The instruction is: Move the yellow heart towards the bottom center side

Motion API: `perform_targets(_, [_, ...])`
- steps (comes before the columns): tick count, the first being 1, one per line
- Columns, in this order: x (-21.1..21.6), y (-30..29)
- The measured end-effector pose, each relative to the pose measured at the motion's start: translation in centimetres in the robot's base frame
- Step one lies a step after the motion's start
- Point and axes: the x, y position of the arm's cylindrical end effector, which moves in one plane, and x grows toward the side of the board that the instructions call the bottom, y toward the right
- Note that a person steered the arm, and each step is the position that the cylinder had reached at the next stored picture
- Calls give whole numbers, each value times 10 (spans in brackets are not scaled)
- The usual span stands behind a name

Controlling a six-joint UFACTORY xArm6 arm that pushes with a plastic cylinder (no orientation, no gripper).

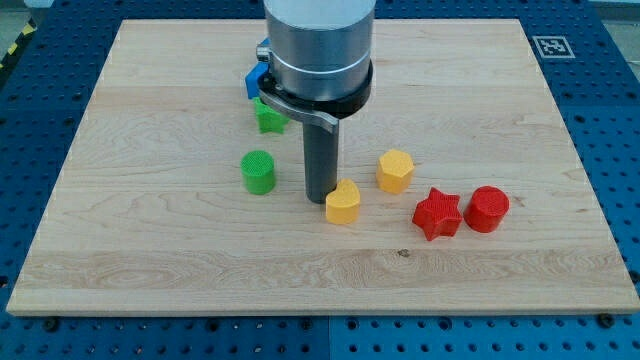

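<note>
Right beside my tip point(321, 200), the yellow plastic heart block point(343, 203) could slip sideways (contact's off-centre) across the wooden desk point(150, 270); no pincer here.

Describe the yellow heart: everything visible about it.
The yellow heart is a small, chunky block with finely ribbed sides, looking like printed plastic. It lies flat on the wooden board, slightly below the board's middle, its notched top towards the view's upper left. My tip stands at its upper-left edge, touching or almost touching it. The yellow hexagon sits apart to its upper right, the red star further right. Nothing rests on it.
</note>
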Motion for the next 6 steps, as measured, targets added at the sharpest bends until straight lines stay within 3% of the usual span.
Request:
perform_targets(3, [-27,5])
perform_targets(6, [-4,28])
